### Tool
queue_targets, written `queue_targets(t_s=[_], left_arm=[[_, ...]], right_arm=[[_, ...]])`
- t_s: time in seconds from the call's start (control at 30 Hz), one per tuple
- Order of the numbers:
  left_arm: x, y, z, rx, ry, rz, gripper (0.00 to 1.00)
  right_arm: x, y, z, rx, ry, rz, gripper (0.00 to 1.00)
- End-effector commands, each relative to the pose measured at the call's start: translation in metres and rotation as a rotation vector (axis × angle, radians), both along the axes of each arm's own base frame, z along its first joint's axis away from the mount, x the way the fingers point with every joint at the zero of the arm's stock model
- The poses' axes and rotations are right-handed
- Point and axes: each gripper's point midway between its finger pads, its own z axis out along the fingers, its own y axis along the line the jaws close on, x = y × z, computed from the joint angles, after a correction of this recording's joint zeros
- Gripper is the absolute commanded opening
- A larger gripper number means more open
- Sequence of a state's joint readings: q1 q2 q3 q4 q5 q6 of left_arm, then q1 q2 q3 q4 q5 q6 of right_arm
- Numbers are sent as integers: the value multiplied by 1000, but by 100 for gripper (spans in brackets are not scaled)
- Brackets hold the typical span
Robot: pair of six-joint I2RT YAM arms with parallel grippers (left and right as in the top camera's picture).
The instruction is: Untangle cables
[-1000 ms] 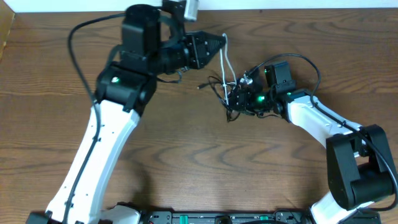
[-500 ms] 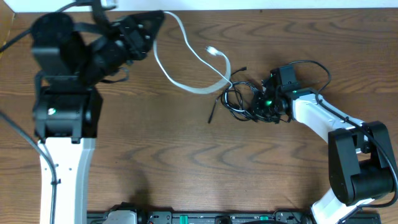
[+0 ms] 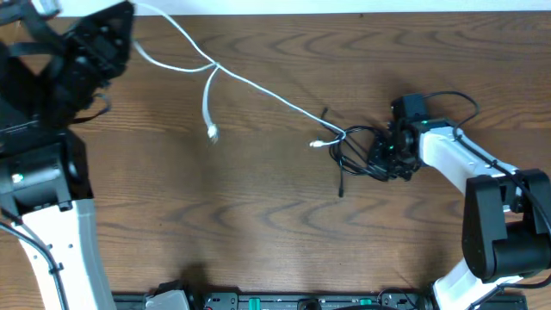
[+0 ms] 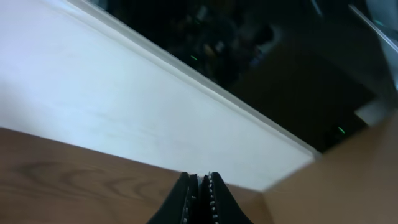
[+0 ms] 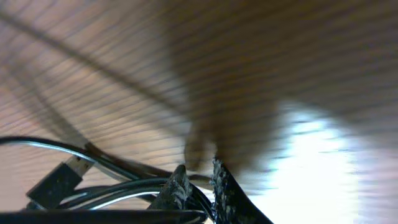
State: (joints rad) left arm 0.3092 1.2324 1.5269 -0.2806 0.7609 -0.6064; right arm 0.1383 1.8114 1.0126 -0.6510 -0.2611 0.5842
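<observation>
So your left claw (image 3: 120,21) is pinched shut on the white cable (image 3: 258,89) way up at the far left corner, which is why that cord runs in one long line across the surface (image 3: 258,232) toward the black cable (image 3: 357,148), with one plug (image 3: 212,132) dangling off a side loop. Your right claw (image 3: 385,155) looks clamped on that black coil, anchoring it right of centre so the white one can slide out. The other plug (image 3: 316,144) sits just at the coil's edge, so I'd guess white's nearly free, just watch it doesn't snag there
</observation>
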Motion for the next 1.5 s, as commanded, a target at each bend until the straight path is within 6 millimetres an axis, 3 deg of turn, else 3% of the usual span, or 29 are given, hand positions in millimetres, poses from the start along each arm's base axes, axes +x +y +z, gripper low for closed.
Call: queue_targets(t_s=[0.0, 0.37, 0.5, 0.6, 0.7, 0.83, 0.9, 1.03, 1.17, 1.27, 1.47], left_arm=[[-7, 19, 12, 6, -28, 55, 8], [-3, 63, -4, 26, 21, 189, 7], [2, 67, -20, 10, 80, 204, 7], [4, 68, -29, 4, 112, 201, 7], [4, 63, -32, 4, 124, 181, 7], [4, 42, -33, 14, 123, 100, 7], [4, 26, -39, 17, 146, 56, 7], [2, -25, -60, 91, 197, -95, 7], [-6, -73, -90, 158, 289, -226, 8], [-20, -107, -124, 215, 409, -326, 11], [-53, -152, -195, 423, 641, -481, 22]], right_arm=[[-4, -40, -12, -126, 26, -46, 14], [-2, -72, -11, -115, 24, -85, 24], [8, -50, 2, 65, -64, 97, 43], [13, -41, 20, 139, -116, 174, 51], [22, -29, 49, 213, -209, 270, 59], [31, -5, 98, 304, -364, 386, 69], [34, -3, 118, 290, -418, 401, 74], [39, -13, 148, 226, -469, 309, 78], [41, -31, 153, 129, -456, 192, 78], [41, -39, 150, 103, -430, 133, 79], [43, -47, 147, 95, -421, 98, 86]])
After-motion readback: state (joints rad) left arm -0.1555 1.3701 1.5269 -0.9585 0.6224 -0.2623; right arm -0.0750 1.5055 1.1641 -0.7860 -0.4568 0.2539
